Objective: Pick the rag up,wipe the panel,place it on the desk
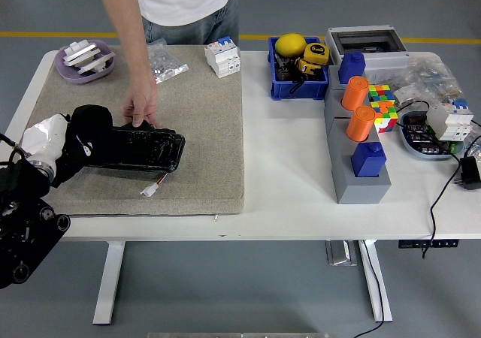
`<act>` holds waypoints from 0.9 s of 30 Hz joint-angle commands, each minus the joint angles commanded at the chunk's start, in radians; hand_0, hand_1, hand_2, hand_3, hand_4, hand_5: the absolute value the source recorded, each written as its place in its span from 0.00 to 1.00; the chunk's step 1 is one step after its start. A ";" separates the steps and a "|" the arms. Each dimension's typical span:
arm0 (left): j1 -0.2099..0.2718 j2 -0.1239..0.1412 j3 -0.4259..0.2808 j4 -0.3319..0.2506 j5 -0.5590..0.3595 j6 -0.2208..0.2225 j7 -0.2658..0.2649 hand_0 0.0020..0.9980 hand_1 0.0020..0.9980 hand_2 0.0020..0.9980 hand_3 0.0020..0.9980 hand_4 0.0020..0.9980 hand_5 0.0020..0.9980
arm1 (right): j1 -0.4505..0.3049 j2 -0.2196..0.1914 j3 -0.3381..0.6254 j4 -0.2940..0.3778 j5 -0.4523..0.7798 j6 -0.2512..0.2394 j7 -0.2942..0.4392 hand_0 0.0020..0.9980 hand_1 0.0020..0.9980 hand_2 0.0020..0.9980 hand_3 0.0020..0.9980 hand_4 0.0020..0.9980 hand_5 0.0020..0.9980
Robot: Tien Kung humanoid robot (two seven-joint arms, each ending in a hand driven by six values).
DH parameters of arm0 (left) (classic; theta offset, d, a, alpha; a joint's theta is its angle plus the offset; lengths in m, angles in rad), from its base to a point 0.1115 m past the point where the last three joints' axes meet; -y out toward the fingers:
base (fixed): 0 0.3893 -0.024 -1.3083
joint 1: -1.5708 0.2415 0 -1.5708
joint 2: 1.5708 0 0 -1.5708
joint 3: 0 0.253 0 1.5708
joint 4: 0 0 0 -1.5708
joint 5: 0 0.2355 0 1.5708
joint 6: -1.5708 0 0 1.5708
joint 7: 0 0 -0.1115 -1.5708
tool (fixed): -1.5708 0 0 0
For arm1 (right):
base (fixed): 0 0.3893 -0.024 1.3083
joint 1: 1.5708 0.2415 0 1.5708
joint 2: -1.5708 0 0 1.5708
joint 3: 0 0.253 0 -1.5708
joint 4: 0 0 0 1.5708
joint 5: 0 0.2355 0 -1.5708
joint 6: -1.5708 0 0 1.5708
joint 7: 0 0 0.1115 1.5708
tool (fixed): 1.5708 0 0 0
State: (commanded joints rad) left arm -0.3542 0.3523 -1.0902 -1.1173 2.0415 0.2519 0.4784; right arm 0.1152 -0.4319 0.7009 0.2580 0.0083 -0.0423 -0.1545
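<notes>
Left hand: your left hand sits at the left end of the panel, its white palm and dark fingers closed over the black rag; nothing else is in its grip.
Rag: bunched dark cloth, pressed on the panel's left end, over the mat.
Panel: the glossy black panel lies flat on the beige mat, its long side running left to right.
Person's hand: a person's hand rests its fingertips on the panel's far edge, apparently steadying it.
Right hand: not visible.
Risk, sliding: if you push sideways harder than the person holds, I judge the panel could skid on the mat.
Risk, contact: a stroke to the right runs toward the person's fingers; you could brush them.
Risk, snag: the small white connector trails just beside the panel's near edge; the rag might catch its lead.
Risk, drop: the rag overhangs the panel end, so a loose grip could shed it early.
Count, working area: one rag, one panel, one mat, one connector.
Count, right side: two orange cylinders, two blue blocks, one blue bin, one puzzle cube.
</notes>
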 joint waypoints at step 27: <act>0.004 -0.022 0.120 -0.150 -0.006 0.002 0.024 0.28 0.41 0.55 0.48 0.00 0.00 | 0.002 0.000 0.003 -0.001 0.002 -0.001 0.004 0.75 0.63 0.63 0.56 0.91 0.42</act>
State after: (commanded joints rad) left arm -0.3498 0.3305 -0.9703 -1.2671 2.0354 0.2538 0.5027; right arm 0.1176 -0.4317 0.7036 0.2566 0.0106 -0.0431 -0.1504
